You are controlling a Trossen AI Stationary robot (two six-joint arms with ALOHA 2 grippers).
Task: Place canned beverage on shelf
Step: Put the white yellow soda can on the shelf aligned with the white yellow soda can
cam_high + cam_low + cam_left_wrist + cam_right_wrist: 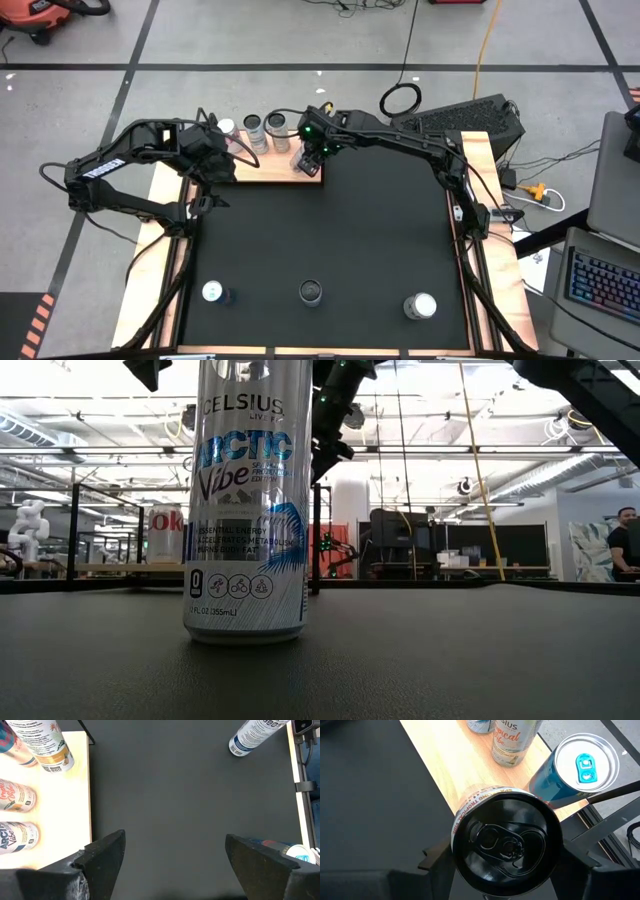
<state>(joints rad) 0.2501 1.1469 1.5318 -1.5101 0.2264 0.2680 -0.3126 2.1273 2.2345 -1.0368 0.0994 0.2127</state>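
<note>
Right tool (506,855) sat closed round a can with a black lid (506,842), one finger on each side of it, over the shelf (262,170) at the far edge of the table. From above, that tool (310,158) was at the shelf's right end, w/ green lights on its wrist. In its own camera, the can's orange-lettered side was just above the light-wood board (450,765); whether the base touched the wood couldn't be told. Just beyond the held can stood a blue can (580,767) w/ silver top and blue tab, and a tan "tropical" can (512,740) farther along the board, both upright.

Left tool (172,860) was wide open, nothing between its fingers (107,855), hanging over the black mat (190,795) right beside the shelf's edge (75,795). Next to it on the board were three cans (47,745) seen from above, plus an Arctic Vibe one (15,837) nearest the tool. Across the mat from it, well apart, another white-and-blue can (255,735). From above, the left tool (215,150) was at the shelf's left end, w/ three cans (268,128) upright on the board betw. the two tools.

Well away from both tools, along the near side of the mat, three more cans stood apart: left (213,292), middle (312,291), right (420,306). Low cam had a Celsius Arctic Vibe can (245,500) upright up close, a red-lettered can (165,532) far behind it by a black upright rod (73,535).
</note>
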